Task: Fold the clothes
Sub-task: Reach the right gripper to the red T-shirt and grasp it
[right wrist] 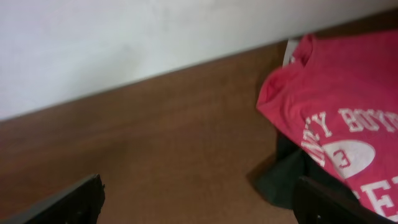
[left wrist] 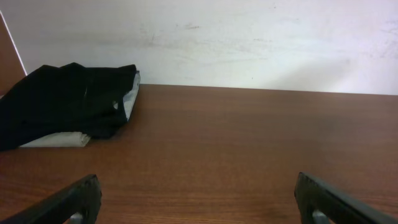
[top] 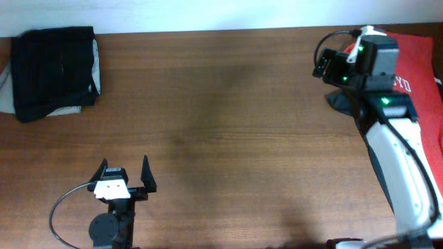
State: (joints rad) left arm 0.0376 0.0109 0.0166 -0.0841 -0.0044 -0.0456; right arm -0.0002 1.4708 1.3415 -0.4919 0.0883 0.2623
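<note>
The red-orange T-shirt (top: 421, 72) lies at the far right edge of the table, white lettering up, partly under my right arm. In the right wrist view the shirt (right wrist: 339, 106) is at the right, and its chest reads "...EY BOY". My right gripper (right wrist: 199, 205) is open and empty over bare wood, just left of the shirt. From overhead the right gripper (top: 332, 63) is at the shirt's left edge. My left gripper (top: 125, 174) is open and empty near the front left, also seen in the left wrist view (left wrist: 199, 202).
A folded black garment (top: 55, 66) on a light cloth sits at the far left corner; it also shows in the left wrist view (left wrist: 65, 102). A dark cloth (right wrist: 283, 180) pokes out from under the red shirt, also seen from overhead (top: 340, 104). A white wall runs along the back edge.
</note>
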